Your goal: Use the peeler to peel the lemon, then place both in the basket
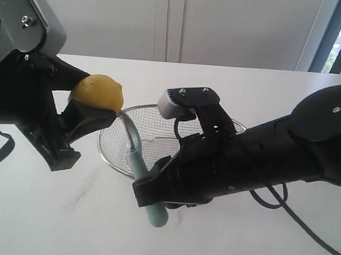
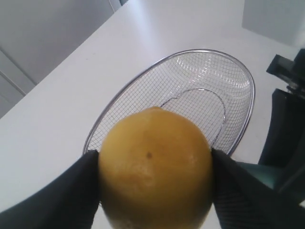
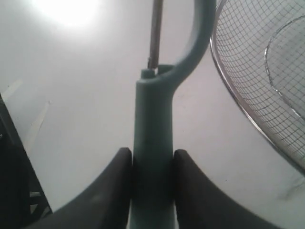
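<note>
Currently in left hand: lemon, pinched across its middle between two wide-spread black fingers, lifted clear of the desk.
Right hand: partly closed, clamped on the straight handle of the peeler; butt end poking out past the hand at 5 o'clock in the exterior view.
Peeler long axis: 5 o'clock to 11 o'clock in the exterior view, curved head uppermost, aimed at the lemon.
Key relation: lemon at about 11 o'clock from the right hand; peeler head tucked against the lemon's lower flank at its 5 o'clock; true blade contact impossible to tell.
Nearer arm: right one for the stroke, left one only presenting the fruit.
Skin: no stripped patch on the faces shown; judged early in the peeling.
Basket: on the desk, below and behind the peeler, at 4 o'clock from the lemon, near but apart; nothing inside.
Edges: thin basket rim passing close under the peeler handle; likely clipped by a low stroke.
Open room: bare desk from 6 to 9 o'clock of the exterior view; stroke probably best drawn toward 5 o'clock, along the handle line, above the rim.
Risk: smooth round fruit liable to twist between the fingers under blade pressure.
</note>
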`<move>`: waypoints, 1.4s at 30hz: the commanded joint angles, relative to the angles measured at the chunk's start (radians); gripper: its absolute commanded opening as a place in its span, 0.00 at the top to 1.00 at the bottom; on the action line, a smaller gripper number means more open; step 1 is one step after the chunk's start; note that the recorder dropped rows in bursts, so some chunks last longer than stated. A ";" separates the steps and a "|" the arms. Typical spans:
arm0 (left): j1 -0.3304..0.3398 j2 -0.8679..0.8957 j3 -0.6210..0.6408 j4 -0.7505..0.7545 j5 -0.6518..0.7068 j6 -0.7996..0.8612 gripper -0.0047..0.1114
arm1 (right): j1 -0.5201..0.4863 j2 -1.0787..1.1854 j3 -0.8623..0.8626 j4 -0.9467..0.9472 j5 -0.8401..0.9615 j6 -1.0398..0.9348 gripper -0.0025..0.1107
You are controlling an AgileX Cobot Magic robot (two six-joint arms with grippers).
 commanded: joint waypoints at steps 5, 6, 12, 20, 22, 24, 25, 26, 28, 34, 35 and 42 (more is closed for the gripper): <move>0.000 0.076 0.004 -0.020 -0.030 -0.009 0.96 | 0.002 0.069 -0.009 0.122 0.014 -0.012 0.98; 0.000 0.078 0.004 -0.020 -0.030 -0.009 0.96 | 0.002 0.069 -0.009 0.125 0.016 -0.012 0.98; 0.000 0.093 0.004 -0.020 -0.032 -0.022 0.96 | 0.002 0.069 -0.009 0.160 0.060 -0.014 0.98; -0.037 0.139 0.004 -0.011 -0.046 -0.016 0.96 | 0.002 0.069 -0.009 0.178 0.069 -0.016 0.98; -0.046 0.139 0.004 0.004 -0.046 -0.016 0.96 | 0.002 0.069 -0.009 0.178 0.069 -0.018 0.98; -0.048 0.137 0.004 0.004 -0.046 -0.016 0.96 | 0.002 0.069 -0.009 0.178 0.069 -0.018 0.98; -0.048 0.137 0.004 0.004 -0.046 -0.016 0.96 | 0.002 0.069 -0.009 0.178 0.069 -0.018 0.98; -0.048 0.137 0.004 0.004 -0.046 -0.016 0.96 | 0.002 0.069 -0.009 0.178 0.069 -0.018 0.98; -0.048 0.137 0.004 0.009 -0.046 -0.016 0.96 | 0.002 0.069 -0.009 0.178 0.067 -0.018 0.98; -0.048 0.137 0.004 0.031 -0.046 -0.016 0.96 | 0.002 0.069 -0.009 0.178 0.058 -0.018 0.98; -0.048 0.137 0.004 0.031 -0.046 -0.016 0.96 | 0.000 0.069 -0.009 0.178 0.058 -0.018 0.98; -0.048 0.137 0.004 0.031 -0.046 -0.016 0.96 | -0.001 0.069 -0.009 0.178 0.056 -0.018 0.98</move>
